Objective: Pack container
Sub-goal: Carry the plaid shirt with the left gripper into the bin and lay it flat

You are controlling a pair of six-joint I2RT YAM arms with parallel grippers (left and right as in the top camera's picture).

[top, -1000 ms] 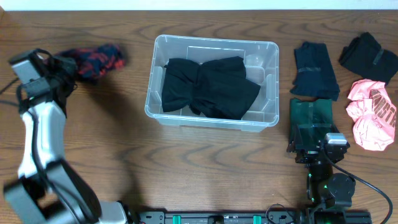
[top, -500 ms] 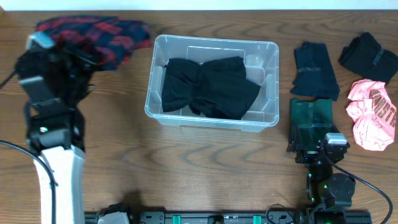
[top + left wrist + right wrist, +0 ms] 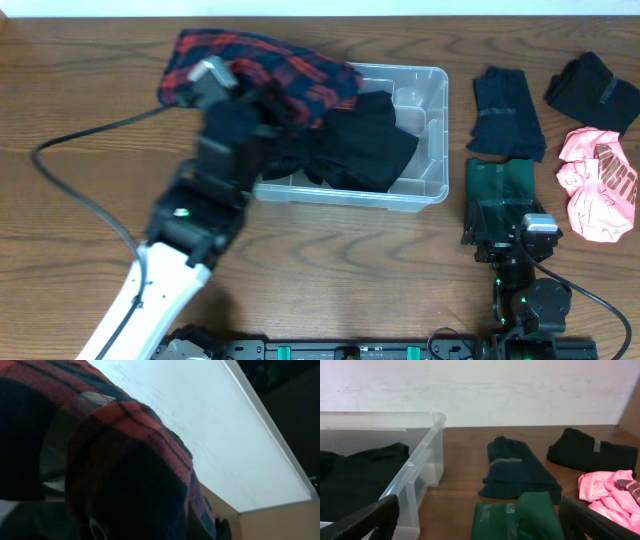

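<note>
We are hovering the left gripper (image 3: pixel 268 112) over the far left corner of the container (image 3: pixel 432 150), which is sitting mid-table with a black garment (image 3: pixel 365 140) inside. A red plaid cloth (image 3: pixel 270 65) is draping over that gripper and the rim, covering most of its fingers, which are nearly closed and gripping it. The right gripper (image 3: pixel 480 525) is resting right of the container above a green garment (image 3: pixel 500 185), fingers (image 3: pixel 370 517) wide apart and empty.

White-and-black left arm (image 3: pixel 160 275) with a looping black cable (image 3: pixel 38 160) (right arm (image 3: pixel 525 270) all black, green-lit)
</note>
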